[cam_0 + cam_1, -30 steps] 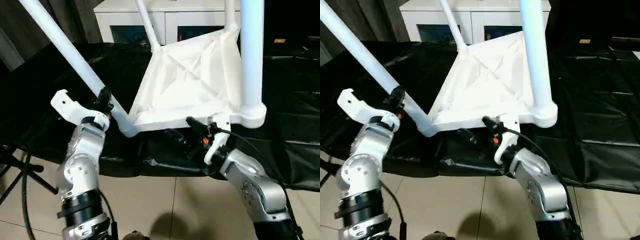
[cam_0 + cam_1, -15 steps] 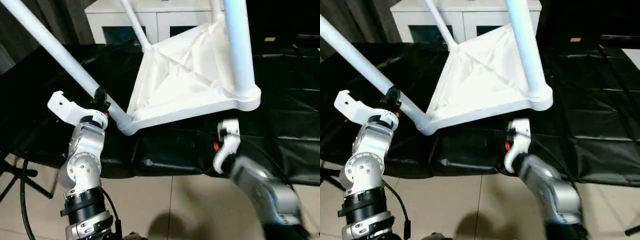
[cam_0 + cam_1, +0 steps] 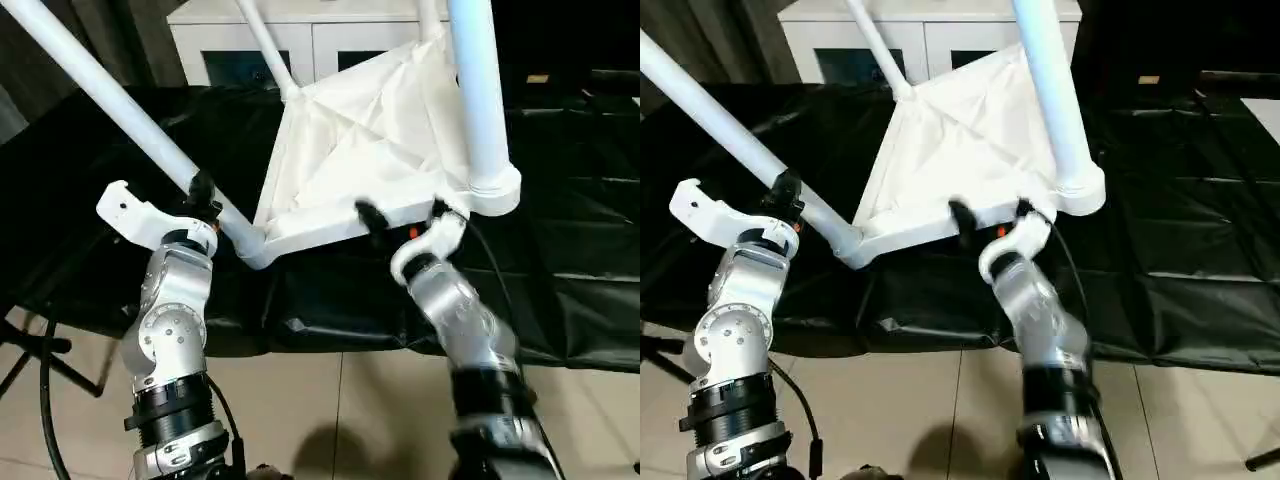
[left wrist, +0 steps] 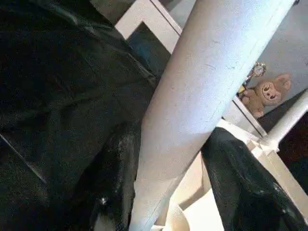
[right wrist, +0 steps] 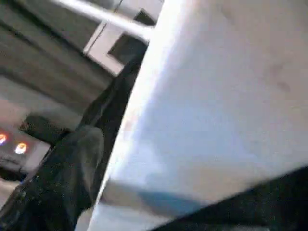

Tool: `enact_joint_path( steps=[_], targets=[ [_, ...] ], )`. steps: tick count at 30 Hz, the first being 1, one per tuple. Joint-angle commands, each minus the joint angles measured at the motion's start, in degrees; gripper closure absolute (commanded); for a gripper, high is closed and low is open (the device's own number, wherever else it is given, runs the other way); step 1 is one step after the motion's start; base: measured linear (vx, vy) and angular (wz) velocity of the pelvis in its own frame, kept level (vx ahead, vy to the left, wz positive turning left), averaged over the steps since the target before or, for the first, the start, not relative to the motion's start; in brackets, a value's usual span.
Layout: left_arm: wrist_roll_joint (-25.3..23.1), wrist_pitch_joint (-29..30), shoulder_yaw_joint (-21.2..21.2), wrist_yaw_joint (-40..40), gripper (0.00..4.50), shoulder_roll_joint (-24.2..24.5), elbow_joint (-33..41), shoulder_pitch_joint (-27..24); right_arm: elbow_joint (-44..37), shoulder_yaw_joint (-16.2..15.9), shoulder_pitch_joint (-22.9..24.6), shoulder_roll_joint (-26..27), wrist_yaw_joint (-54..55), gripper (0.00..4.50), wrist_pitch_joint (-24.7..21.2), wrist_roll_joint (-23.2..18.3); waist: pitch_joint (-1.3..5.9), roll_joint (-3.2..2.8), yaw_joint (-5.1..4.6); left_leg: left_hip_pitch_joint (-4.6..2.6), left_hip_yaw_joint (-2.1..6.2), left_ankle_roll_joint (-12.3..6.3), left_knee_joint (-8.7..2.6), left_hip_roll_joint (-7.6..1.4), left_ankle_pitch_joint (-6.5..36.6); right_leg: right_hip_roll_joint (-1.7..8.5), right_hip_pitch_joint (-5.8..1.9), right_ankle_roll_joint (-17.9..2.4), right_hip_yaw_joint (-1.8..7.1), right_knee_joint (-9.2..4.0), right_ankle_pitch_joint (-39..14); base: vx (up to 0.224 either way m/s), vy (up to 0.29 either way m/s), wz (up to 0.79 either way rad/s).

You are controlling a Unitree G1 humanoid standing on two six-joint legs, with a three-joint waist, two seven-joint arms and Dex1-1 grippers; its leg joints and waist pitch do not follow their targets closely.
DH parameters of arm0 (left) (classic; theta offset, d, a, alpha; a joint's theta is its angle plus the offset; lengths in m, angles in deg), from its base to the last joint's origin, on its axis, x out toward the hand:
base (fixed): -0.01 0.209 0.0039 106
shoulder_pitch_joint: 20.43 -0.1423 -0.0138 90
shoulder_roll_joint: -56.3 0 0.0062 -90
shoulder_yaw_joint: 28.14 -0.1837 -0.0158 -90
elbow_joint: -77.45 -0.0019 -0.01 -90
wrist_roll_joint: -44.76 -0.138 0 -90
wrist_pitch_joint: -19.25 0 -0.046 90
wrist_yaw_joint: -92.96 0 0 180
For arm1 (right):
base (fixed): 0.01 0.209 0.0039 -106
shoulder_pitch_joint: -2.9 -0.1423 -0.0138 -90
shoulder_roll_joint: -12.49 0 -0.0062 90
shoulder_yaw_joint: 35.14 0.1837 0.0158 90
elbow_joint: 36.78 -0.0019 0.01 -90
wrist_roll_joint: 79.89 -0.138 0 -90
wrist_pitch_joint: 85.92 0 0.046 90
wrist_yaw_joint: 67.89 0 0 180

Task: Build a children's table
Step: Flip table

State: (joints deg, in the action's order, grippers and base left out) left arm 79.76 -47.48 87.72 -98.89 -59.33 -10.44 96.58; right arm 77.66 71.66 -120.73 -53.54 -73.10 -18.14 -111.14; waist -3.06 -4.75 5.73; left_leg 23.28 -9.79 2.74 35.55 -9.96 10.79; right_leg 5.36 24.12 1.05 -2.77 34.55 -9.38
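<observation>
White plastic children's table (image 3: 370,150) lies upside down and tilted on the black-covered table (image 3: 580,250), ribbed underside facing up. Near edge sits at the near rim of the black cover; far corners are raised toward the white cabinet (image 3: 300,30). Four legs are seated in the corner sockets: near-left leg (image 3: 110,100) slants up and left, near-right leg (image 3: 478,90) rises almost straight, and two thinner-looking far legs show beyond.

Left tool (image 3: 203,192) is clenched around the near-left leg just above its socket; the left wrist view shows a black finger (image 4: 120,163) on each side of the white tube. Right tool (image 3: 400,213) stands spread wide, released, holding nothing. Its two fingers sit at the near edge of the top, between the two near sockets, closer to the right one. One finger (image 3: 368,216) shows against the white rim; contact cannot be told.

Step in hand, as I judge it: the left tool steadies the piece by the leg while the right takes a hold on the near rim, likely to turn the table upright.

Notes for doing it well:
- bring the rim deep between the fingers before closing; the edge is thin and smooth, so a tip hold may slip
- keep the left grip low on the leg, near the socket, to avoid levering the leg out
- lift both sides evenly; the black cover is slack and may drag.
</observation>
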Motion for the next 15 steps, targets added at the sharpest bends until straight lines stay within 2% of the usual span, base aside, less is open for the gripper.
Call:
enact_joint_path(
  steps=[1,4,5,7,8,9,11,13,15],
  targets=[
    [3.1,-1.0,-0.4,0.7,2.59,-1.7,2.5,0.0,6.0,2.2,-4.5,0.4,2.9,0.00,3.9,0.8,4.67,1.64,-0.06,-0.99,0.43,-2.61,-4.22,-1.82,5.0,2.19,-2.62,-9.0,1.23,-3.30,-10.7,0.000,0.000,0.00],
    [3.2,-0.4,-1.2,1.1,2.59,-2.0,2.8,-0.2,11.1,3.3,-7.7,-0.1,4.4,0.00,7.3,1.2,4.74,1.72,-0.14,-0.97,0.28,-2.88,-4.05,-1.72,5.3,2.28,-2.67,-9.2,1.22,-3.25,-10.6,0.000,0.000,0.00],
    [3.1,-0.3,-1.5,1.0,2.59,-2.1,3.1,-0.4,12.0,3.4,-8.2,-0.2,4.4,0.00,7.8,1.3,4.82,2.22,-0.06,-0.80,0.27,-3.43,-3.94,-1.70,4.3,2.35,-2.88,-9.4,1.28,-2.92,-9.4,0.000,0.000,0.00],
    [3.2,-0.1,-2.0,1.2,2.59,-2.2,3.6,-0.8,14.0,4.3,-9.5,-0.4,4.5,0.00,9.2,1.2,4.95,1.95,0.10,-0.84,0.27,-4.26,-3.70,-1.75,2.7,2.21,-2.76,-9.8,1.28,-2.65,-7.2,0.000,0.000,0.00],
    [3.3,0.0,-2.2,1.3,2.59,-2.2,3.8,-0.9,15.3,4.9,-10.2,-0.6,4.5,0.00,9.9,0.9,5.10,2.08,0.11,-0.84,0.25,-4.87,-3.50,-1.72,1.7,2.09,-2.77,-10.2,1.23,-2.36,-5.0,0.000,0.000,0.00],
    [3.5,0.2,-2.4,1.4,2.59,-2.3,4.0,-1.1,16.0,5.3,-10.6,-0.7,4.5,0.00,10.4,0.7,5.07,2.70,0.03,-0.71,0.17,-5.36,-3.47,-1.66,1.3,2.04,-2.84,-10.5,1.22,-2.34,-4.4,0.000,0.000,0.00],
    [3.7,0.4,-2.8,1.6,2.59,-2.2,4.5,-1.3,18.3,5.5,-11.8,-1.4,4.3,0.17,12.0,1.0,5.24,2.38,0.32,-0.68,0.12,-6.24,-3.21,-1.66,0.7,2.15,-2.72,-11.0,1.28,-2.09,-3.5,0.000,0.000,0.00],
    [3.7,0.5,-2.9,1.7,2.59,-2.2,4.6,-1.5,19.0,6.1,-12.2,-1.6,4.0,0.33,12.1,0.3,5.25,2.55,0.37,-0.48,0.06,-7.52,-2.93,-1.66,-0.2,1.86,-2.42,-11.8,1.21,-1.87,-1.9,0.000,0.000,0.00],
    [3.9,0.8,-3.1,1.9,2.59,-2.1,4.7,-1.7,20.6,6.5,-13.0,-2.0,3.4,0.37,12.6,-0.1,5.13,2.53,0.40,-0.53,0.06,-7.62,-3.02,-1.76,1.4,1.95,-2.40,-12.0,1.17,-2.03,-3.7,0.000,0.000,0.00]
  ],
)
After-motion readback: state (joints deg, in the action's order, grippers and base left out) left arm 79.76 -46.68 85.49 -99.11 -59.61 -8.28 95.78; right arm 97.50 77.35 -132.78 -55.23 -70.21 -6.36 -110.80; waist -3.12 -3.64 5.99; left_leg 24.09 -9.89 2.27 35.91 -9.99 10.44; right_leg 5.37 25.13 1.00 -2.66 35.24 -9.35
